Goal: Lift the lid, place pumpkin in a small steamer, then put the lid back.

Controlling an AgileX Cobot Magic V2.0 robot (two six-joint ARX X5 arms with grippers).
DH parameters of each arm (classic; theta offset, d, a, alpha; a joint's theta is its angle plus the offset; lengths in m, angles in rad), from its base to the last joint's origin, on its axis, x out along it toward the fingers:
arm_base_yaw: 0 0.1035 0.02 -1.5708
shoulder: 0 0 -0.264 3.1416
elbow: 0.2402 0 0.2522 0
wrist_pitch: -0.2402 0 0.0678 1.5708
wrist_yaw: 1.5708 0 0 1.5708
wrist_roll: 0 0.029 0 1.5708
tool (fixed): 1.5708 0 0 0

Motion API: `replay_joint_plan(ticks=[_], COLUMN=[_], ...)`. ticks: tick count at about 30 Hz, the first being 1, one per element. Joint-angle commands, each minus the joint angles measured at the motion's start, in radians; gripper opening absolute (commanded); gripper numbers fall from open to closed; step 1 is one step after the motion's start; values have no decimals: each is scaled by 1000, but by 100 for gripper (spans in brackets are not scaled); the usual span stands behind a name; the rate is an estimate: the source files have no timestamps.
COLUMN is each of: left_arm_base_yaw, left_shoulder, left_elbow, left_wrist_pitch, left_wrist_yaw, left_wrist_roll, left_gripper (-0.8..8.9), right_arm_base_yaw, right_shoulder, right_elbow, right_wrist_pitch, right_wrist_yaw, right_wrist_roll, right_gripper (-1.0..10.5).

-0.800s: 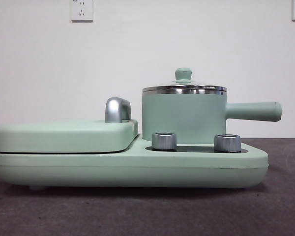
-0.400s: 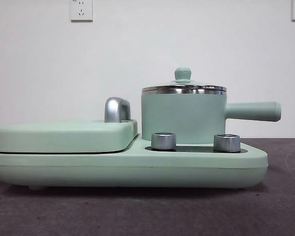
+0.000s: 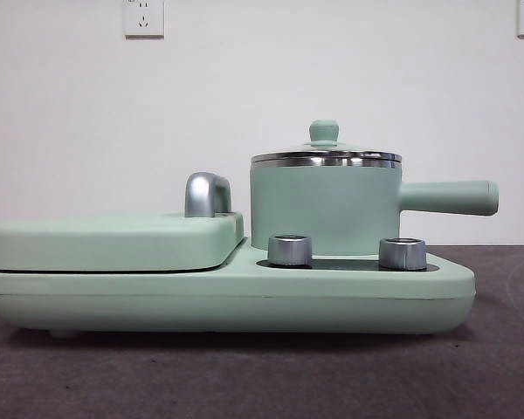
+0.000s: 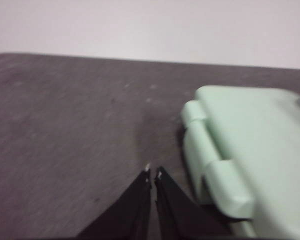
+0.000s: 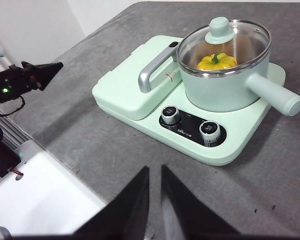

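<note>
Sitting closed on the small steamer [image 3: 325, 209], the lid [image 3: 326, 155], its steel rim meeting the pot's rim all the way round and its mint-green knob pointing straight up. Showing through the glass in the right wrist view, the pumpkin [image 5: 217, 62], lying down inside the pot with its green stem uppermost. Standing on the right part of the appliance base [image 3: 244, 301], that pot, just behind the two silver knobs [image 3: 290, 250], with its long handle [image 3: 450, 197] sticking out level to the right. Lying flat over the left part of the base, the grill cover [image 3: 113, 240], its chrome handle [image 3: 206, 194] rising at the edge nearest the pot. Resting on the dark grey table [image 3: 244, 375], the whole appliance. Hanging over bare tabletop just beside the hinged end of the cover, the left gripper [image 4: 153, 173], jaws pressed together with nothing between them. Hovering well apart from the appliance on its knob side, the right gripper [image 5: 155, 172], jaws nearly together with only a thin gap and gripping nothing. Showing no arm at all, the front view.
</note>
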Motion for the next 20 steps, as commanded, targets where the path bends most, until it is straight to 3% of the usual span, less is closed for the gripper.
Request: replay_joint_plan(ticks=[1,20], left_arm_base_yaw=[13,28], left_shoulder=[-2,-2], left_elbow=[-29,-85], left_wrist_pitch=[40,59], left_wrist_yaw=[-32,-50], left_wrist_roll=[-21,-26], left_gripper=[26,26], right_arm_base_yaw=[9,9], right_shoulder=[0,0], right_elbow=[8,8], right_wrist_pitch=[11,11], right_wrist_yaw=[-1,-1], right_wrist_roll=[6,6], right_gripper=[34,34])
